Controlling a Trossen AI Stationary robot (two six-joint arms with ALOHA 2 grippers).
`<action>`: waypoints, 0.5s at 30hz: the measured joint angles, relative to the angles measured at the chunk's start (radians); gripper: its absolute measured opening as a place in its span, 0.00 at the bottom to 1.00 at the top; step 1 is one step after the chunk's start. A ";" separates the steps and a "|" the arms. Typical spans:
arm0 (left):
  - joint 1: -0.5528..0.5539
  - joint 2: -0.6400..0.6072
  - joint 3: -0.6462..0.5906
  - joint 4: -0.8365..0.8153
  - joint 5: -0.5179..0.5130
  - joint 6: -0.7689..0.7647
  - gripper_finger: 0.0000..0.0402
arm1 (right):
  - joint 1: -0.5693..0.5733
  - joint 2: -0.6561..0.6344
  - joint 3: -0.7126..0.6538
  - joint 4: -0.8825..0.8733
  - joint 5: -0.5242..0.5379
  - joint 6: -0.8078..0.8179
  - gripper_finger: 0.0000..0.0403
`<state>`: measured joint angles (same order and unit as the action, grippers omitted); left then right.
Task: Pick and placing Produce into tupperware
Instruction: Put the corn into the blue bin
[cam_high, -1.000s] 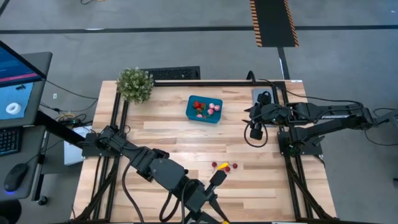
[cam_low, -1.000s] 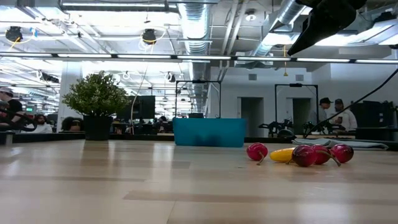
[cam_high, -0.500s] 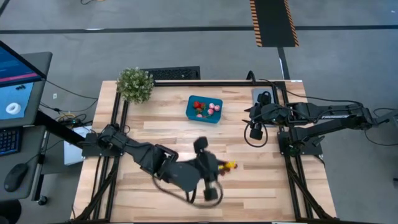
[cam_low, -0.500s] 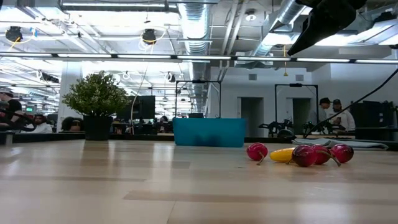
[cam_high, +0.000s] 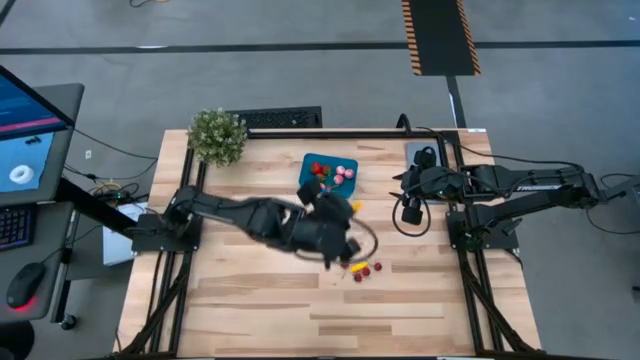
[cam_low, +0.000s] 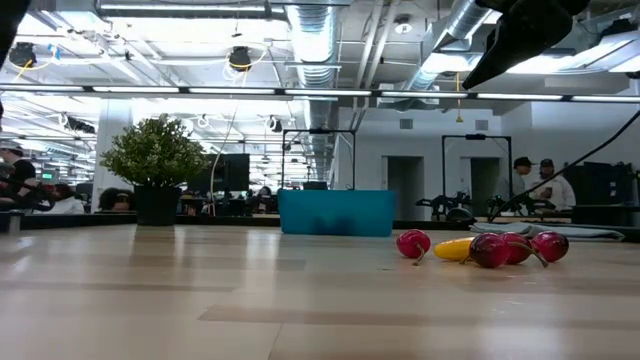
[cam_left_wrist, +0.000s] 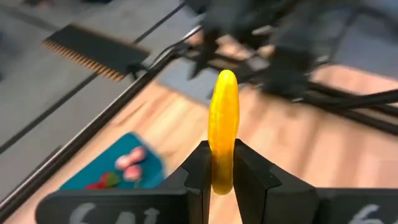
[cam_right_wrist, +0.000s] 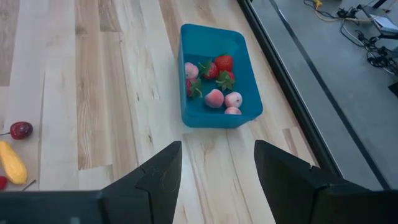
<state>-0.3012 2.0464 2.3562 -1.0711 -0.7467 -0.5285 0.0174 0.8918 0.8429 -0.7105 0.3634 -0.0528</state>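
Two dark jointed arms (cam_high: 250, 215) with black looping cables.

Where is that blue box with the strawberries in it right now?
In the high view the blue box sits toward the table's far edge near the middle, right of the potted plant, with the left arm's fingers holding a yellow piece just beside it.
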 joint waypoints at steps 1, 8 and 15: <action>0.024 0.000 0.000 -0.026 0.003 -0.011 0.09 | 0.000 0.000 0.000 0.000 0.000 0.000 0.56; 0.229 0.002 -0.064 -0.122 0.112 -0.039 0.09 | 0.000 0.000 0.000 0.000 0.000 0.000 0.56; 0.440 0.002 -0.228 -0.015 0.370 0.033 0.09 | 0.000 0.000 0.000 -0.001 0.000 0.000 0.56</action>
<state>0.1384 2.0479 2.1282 -1.0864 -0.3769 -0.4950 0.0174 0.8917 0.8429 -0.7111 0.3634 -0.0528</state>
